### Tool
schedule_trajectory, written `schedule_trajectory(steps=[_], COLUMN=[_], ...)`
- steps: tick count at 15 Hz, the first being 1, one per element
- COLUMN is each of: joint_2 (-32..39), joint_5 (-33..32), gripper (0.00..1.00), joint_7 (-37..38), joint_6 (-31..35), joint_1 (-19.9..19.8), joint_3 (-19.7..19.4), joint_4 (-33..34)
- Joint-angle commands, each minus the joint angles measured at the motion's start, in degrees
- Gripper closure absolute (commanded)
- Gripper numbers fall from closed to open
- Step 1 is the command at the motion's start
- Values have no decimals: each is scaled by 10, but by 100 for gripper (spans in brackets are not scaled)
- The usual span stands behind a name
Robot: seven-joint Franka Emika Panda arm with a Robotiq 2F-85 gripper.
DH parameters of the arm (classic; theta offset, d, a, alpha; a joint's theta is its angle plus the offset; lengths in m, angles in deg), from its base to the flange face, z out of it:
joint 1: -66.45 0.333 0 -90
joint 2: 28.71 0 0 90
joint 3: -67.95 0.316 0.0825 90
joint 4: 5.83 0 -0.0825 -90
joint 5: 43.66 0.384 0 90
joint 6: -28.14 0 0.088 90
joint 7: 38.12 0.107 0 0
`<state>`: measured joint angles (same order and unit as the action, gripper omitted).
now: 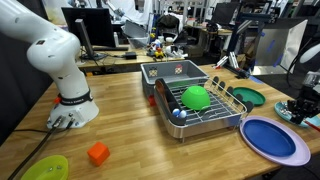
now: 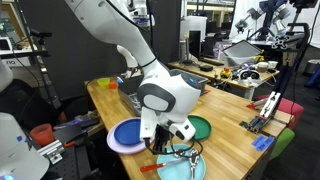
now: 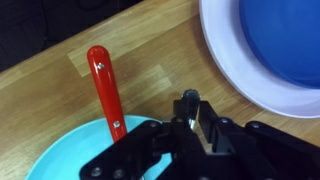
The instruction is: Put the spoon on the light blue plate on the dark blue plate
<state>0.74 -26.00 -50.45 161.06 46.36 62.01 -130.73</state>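
**Fig. Wrist view, read L→R: grasp stage of spoon transfer.**

(a) Lower-left corner: the light blue plate (image 3: 60,160), only part of its rim and bowl in frame.

(b) Just right of it: a red-handled utensil (image 3: 104,88) lying across the plate, its handle sticking out over the wooden table (image 3: 40,75). Its near end reaches over the light blue plate's rim. It is not a task item.

(c) Centre-bottom: the gripper (image 3: 190,100) pointing down at the light blue plate's far edge, its fingers (image 3: 184,108) part open. The spoon itself cannot be made out. Judged to sit at or under the fingertips on the light blue plate, but whether it is actually pinched cannot be told from these views.

(d) Upper right: the dark blue plate (image 3: 275,35) w/ lavender rim, near the light blue plate but apart from it, bare wood between.

**Technique note (judgement).** Step in hand approx. = secure the grasp, then lift.
- Check the spoon rises w/ the fingers before travelling; a thin handle slips or pivots easily.
- Lift straight up to clear the rim and the red handle beside it.
- Carry toward (d), go low over its centre and let go close to the surface, so the spoon doesn't bounce or slide off.
- Avoid the dark green plate (image 2: 203,126) seen in an exterior view.
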Motion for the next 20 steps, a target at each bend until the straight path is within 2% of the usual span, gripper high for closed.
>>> schedule_trajectory(steps=[1,4,9,10,12,14,15,20], joint_2=[21,37,46,46,44,44,44,39], joint_5=[-5,-8,-7,-6,-4,-4,-4,-3], gripper=[71,56,63,69,90,100,95,95], joint_7=[13,17,19,20,18,17,18,16], joint_6=[-7,-10,-11,-11,-11,-12,-13,-8], joint_1=[4,4,2,2,0,0,0,0], joint_3=[-5,-5,-4,-4,-3,-3,-3,-2], joint_4=[16,23,30,30,29,29,30,26])
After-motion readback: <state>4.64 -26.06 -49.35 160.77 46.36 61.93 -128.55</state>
